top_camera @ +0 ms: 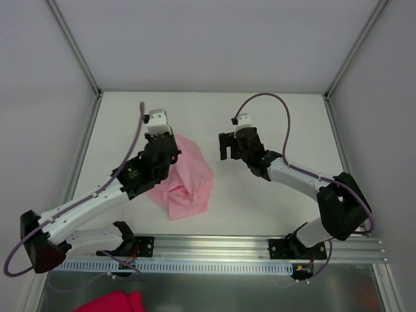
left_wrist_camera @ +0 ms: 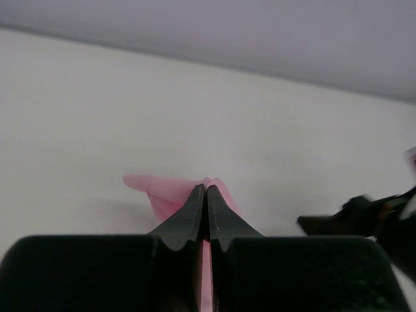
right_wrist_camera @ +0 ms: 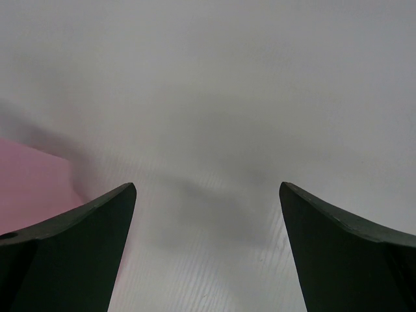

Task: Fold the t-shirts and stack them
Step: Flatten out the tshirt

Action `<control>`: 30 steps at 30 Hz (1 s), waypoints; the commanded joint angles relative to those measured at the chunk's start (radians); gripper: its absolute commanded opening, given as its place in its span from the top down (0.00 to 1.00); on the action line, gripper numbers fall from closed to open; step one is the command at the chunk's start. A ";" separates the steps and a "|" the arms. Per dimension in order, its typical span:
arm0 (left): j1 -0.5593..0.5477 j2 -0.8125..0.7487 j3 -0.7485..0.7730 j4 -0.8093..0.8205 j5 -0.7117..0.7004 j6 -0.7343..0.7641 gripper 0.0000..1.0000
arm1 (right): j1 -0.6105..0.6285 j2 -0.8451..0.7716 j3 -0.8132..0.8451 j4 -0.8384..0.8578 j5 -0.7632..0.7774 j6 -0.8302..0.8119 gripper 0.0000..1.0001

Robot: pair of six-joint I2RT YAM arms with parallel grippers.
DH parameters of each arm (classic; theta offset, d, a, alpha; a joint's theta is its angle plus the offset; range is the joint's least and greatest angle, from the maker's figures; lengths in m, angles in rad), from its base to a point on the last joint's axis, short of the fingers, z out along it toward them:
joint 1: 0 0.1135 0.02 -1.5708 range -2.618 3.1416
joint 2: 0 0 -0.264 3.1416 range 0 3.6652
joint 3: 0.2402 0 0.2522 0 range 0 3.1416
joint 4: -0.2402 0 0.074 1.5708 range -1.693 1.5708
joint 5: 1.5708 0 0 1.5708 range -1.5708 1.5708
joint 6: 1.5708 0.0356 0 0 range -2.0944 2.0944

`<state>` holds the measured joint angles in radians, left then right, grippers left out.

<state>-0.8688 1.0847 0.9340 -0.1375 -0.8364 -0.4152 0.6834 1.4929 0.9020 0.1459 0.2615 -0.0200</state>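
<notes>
From my station I see the pale pink t-shirt (top_camera: 192, 182) lying crumpled, not flat, on the white table (top_camera: 286, 123), left of centre and rather nearer the near edge than the far wall. Its bulk spreads right and near from under the left arm, with a squarish corner pointing toward the near rail (top_camera: 260, 247). My left tool (left_wrist_camera: 207, 190) has its jaws pressed together with a thin fold of the pink fabric pinched between them. In the left wrist view the cloth shows as a strip running down between the two fingers and as a small pink lobe poking out beyond the tips to the left. From above, that tool sits over the far left part of the shirt and hides the spot where it grips. I cannot tell how high the pinched fold is lifted off the table. My right tool (right_wrist_camera: 207, 187) has its jaws spread wide with nothing between them. Its wrist view shows only bare white table between the two dark fingers and a patch of pink at the left edge. From above it sits right of the shirt, apart from the fabric, its opening facing left toward it. A deep magenta cloth (top_camera: 110, 303) lies below the rail at the near left, off the table.
</notes>
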 commanded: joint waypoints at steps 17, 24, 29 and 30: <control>-0.009 -0.117 0.416 0.219 -0.158 0.579 1.00 | 0.094 0.152 -0.018 0.152 -0.108 -0.043 0.02; -0.009 0.038 0.595 0.363 -0.170 0.754 1.00 | 0.128 0.155 -0.067 0.198 -0.125 -0.046 0.02; -0.009 0.182 0.866 0.371 -0.171 0.910 1.00 | 0.177 0.171 -0.138 0.316 -0.205 -0.043 0.02; -0.009 0.198 0.905 0.366 -0.168 0.924 1.00 | 0.186 0.178 -0.138 0.317 -0.200 -0.055 0.02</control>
<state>-0.8761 1.2423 1.7161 0.1509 -0.9977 0.3676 0.8310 1.6531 0.7731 0.3599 0.0978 -0.0517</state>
